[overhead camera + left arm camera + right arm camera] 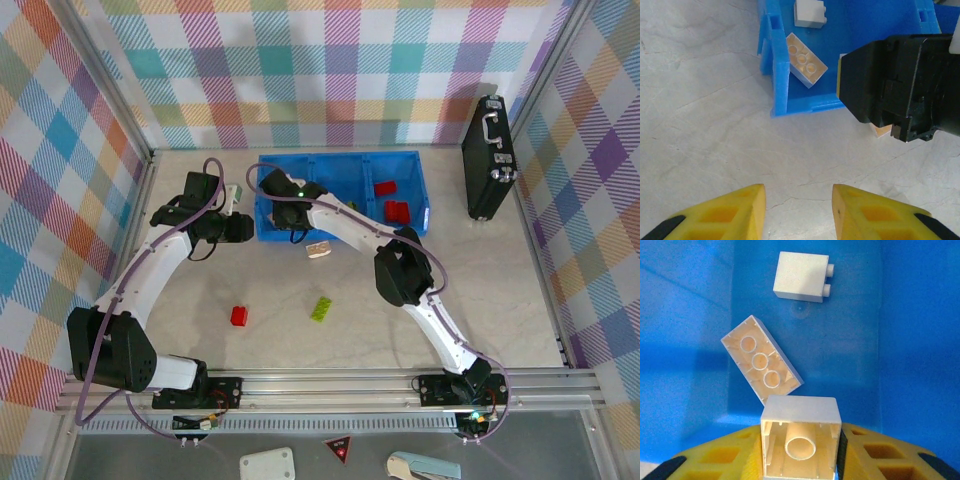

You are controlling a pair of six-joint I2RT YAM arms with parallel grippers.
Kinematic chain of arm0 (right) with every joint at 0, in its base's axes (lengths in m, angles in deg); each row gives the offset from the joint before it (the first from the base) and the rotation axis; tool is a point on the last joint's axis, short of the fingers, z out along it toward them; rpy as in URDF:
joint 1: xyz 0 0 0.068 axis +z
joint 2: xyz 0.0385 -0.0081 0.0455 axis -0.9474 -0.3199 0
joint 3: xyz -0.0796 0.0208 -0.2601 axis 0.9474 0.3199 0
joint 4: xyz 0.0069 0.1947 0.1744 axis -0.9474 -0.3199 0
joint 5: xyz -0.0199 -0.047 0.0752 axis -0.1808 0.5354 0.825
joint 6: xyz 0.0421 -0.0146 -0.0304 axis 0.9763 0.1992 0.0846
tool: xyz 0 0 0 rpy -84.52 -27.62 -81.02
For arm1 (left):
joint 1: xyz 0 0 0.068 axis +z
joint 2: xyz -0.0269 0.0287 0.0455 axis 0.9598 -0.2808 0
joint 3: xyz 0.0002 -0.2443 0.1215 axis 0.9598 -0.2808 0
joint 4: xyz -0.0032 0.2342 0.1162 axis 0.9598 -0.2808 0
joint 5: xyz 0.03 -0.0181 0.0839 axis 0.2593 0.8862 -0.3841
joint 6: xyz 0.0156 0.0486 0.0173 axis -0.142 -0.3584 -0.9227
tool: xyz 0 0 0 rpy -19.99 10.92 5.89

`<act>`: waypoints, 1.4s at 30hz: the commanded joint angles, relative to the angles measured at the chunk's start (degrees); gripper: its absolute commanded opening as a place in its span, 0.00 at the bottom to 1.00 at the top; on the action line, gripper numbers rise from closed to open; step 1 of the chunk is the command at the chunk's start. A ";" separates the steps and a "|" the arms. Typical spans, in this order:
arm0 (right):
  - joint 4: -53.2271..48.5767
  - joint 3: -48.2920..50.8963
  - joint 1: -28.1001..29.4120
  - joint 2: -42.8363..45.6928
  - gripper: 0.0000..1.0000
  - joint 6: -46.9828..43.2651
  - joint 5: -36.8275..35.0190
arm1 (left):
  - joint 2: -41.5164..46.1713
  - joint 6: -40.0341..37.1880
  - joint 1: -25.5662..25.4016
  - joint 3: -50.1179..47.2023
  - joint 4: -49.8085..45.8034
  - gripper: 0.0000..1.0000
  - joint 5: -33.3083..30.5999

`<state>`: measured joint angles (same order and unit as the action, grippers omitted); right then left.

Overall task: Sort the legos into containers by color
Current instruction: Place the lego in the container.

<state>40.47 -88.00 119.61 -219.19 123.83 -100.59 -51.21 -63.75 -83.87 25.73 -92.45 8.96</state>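
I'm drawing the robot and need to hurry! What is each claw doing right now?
Left gripper: open, holding nothing.
Right gripper: closed on a beige brick over the blue bin.

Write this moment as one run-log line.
right gripper: beige brick held over bin | left gripper: open, empty | table: red brick, green brick

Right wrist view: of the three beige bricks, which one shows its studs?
The small brick at the top, lying on its side, studs pointing right. The long brick and the square brick at the bottom show hollow undersides.
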 commanded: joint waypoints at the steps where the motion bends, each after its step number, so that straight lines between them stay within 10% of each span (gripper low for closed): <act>1: -2.02 -2.00 0.46 -0.76 0.43 1.23 -2.11 | 1.49 -0.03 1.20 -1.02 0.43 0.40 0.59; 16: -6.53 -1.87 1.78 3.21 0.47 -0.44 0.65 | 1.50 -0.12 1.45 -0.95 0.22 0.40 0.73; 42: -6.03 32.15 3.85 24.25 0.68 -40.82 17.82 | 3.22 -1.70 1.64 -1.13 -0.68 0.43 -1.49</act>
<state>35.83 -57.75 122.89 -198.58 91.42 -84.19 -49.75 -63.92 -83.50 25.71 -92.60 8.20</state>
